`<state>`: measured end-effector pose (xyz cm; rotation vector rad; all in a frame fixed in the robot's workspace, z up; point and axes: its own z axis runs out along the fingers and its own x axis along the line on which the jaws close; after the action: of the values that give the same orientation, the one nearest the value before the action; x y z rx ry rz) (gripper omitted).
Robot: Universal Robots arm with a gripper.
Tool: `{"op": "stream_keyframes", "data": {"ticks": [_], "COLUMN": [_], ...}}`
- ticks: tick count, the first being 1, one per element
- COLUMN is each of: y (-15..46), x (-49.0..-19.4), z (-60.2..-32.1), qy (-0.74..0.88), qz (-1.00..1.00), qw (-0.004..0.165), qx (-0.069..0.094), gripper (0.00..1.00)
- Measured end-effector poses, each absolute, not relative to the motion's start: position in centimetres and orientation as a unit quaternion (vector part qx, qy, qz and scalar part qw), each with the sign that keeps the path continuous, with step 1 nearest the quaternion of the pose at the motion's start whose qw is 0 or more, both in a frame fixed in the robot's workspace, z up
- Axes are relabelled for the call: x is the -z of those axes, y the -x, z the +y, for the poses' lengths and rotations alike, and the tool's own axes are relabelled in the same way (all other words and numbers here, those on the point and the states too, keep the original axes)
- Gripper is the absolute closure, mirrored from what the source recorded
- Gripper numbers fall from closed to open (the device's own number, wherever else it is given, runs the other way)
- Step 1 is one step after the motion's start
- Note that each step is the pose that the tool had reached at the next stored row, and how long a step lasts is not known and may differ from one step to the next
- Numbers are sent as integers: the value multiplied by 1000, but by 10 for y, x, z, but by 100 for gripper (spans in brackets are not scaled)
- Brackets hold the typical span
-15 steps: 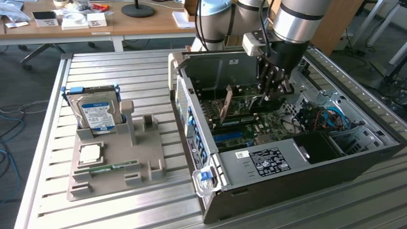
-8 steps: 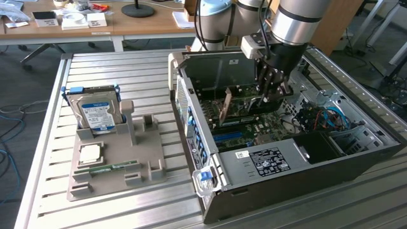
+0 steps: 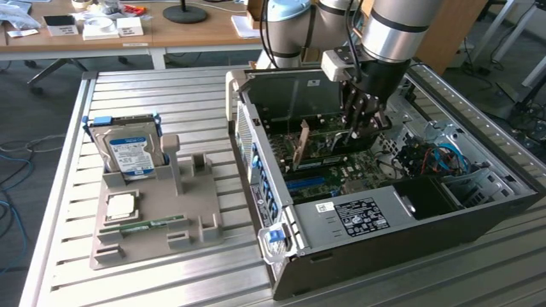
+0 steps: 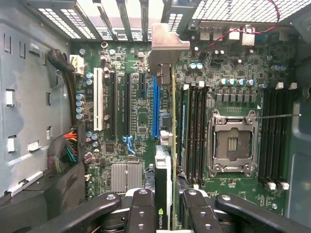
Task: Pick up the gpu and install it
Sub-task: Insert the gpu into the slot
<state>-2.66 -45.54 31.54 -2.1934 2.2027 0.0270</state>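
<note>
My pincer (image 3: 358, 131) reached down into the open computer case (image 3: 477, 198) right of centre in the exterior view, clenched on the gpu (image 4: 164, 194). The card stood edge-on over the motherboard (image 4: 141, 121), beside the blue slot (image 4: 155, 109), its silver bracket (image 4: 167, 46) near the rear vents; a green NVIDIA logo showed low in the wrist frame. At centre left, a hard drive (image 3: 130, 153) with a blue-white label stood in the grey holder (image 3: 153, 230) on the bench (image 3: 171, 96).
</note>
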Motion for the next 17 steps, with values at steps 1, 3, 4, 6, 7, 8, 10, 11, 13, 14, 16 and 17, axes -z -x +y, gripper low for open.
{"op": "stream_keyframes", "data": {"ticks": [1,3,4,6,7,8,10,11,13,14,16,17], "y": [27,27,27,27,27,27,27,27,27,27,27,27], "x": [-315,-315,-314,-312,-312,-311,-311,-311,-311,-311,-310,-310], "z": [-455,-455,-455,-455,-455,-455,-455,-455,-455,-455,-455,-455], "qy": [706,706,706,706,706,706,705,705,705,705,705,706], "qz": [708,708,708,708,708,708,708,708,708,708,708,708], "qw": [16,17,17,16,17,16,16,16,16,16,17,17], "qx": [-9,-9,-9,-9,-9,-9,-9,-9,-9,-9,-9,-9], "gripper": [73,73,73,73,73,73,73,73,73,73,73,73]}}
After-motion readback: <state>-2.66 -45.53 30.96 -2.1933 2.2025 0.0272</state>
